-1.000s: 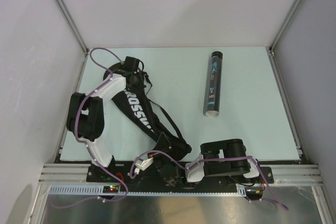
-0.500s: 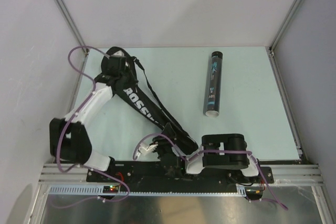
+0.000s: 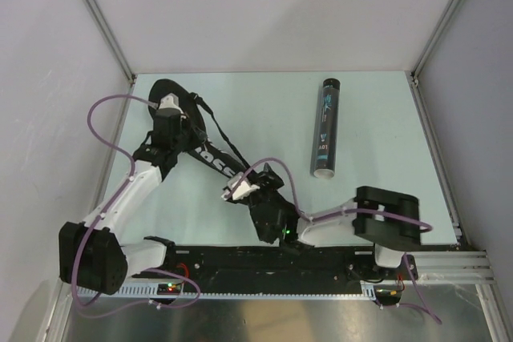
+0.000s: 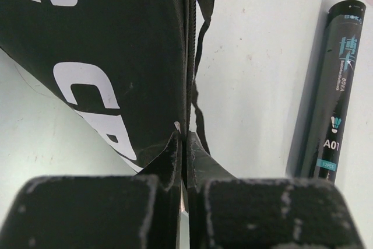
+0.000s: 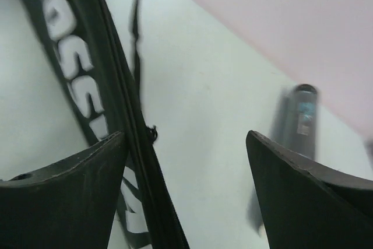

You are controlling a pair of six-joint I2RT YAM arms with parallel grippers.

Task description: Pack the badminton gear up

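Note:
The black racket bag [image 3: 215,161] with white lettering lies diagonally across the left half of the pale table. My left gripper [image 3: 175,122] is shut on the bag's zipper edge near its far end; in the left wrist view the fingers [image 4: 182,138] pinch the black fabric [image 4: 116,56]. My right gripper [image 3: 268,178] stands open at the bag's middle, with nothing between its fingers. In the right wrist view [image 5: 185,135] the bag [image 5: 64,56] runs past the left finger. The long black tube [image 3: 325,126] lies by itself at the right [image 4: 332,86] [image 5: 297,115].
The bag's thin black strap [image 3: 220,130] trails loose on the table beside it. White walls with metal corner posts [image 3: 96,18] close in the left, back and right. A metal rail [image 3: 449,266] runs along the near edge by the arm bases.
My right gripper has opened and moved from the near rail out along the bag. My left gripper has stayed shut and moved up with the bag's far end; the bag's near end shifted away from the rail.

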